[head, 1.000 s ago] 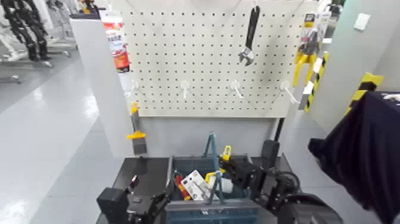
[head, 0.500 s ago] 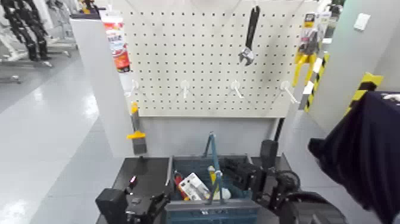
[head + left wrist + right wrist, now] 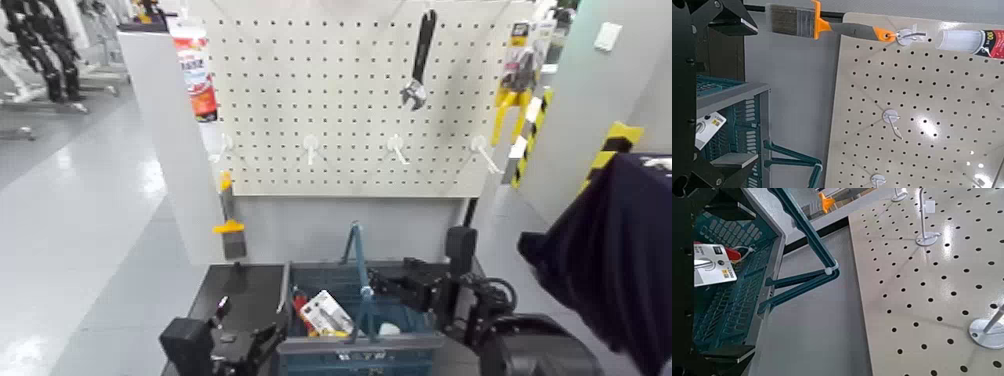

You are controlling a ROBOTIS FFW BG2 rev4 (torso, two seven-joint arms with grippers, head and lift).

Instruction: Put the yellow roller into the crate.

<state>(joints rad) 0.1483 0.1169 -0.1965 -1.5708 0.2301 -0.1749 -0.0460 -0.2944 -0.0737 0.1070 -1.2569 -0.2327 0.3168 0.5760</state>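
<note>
Head view: I see dark blue-grey slotted plastic crate (image 3: 352, 345) with arched blue handle at front edge of black tabletop (image 3: 250, 290). Small white cylindrical sleeve (image 3: 388, 329), likely yellow roller's, lies inside crate near right wall; handle not visible. Right gripper (image 3: 385, 290) hangs above crate's right rim; it is open. Left gripper (image 3: 225, 345) parked at crate's left; it is open too. White pegboard (image 3: 350, 100) behind.

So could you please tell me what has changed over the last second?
The right tool let go of the yellow roller and drew back toward the robot's right; only a pale bit shows in the dark blue-grey slotted plastic crate. The left tool stayed parked.
</note>
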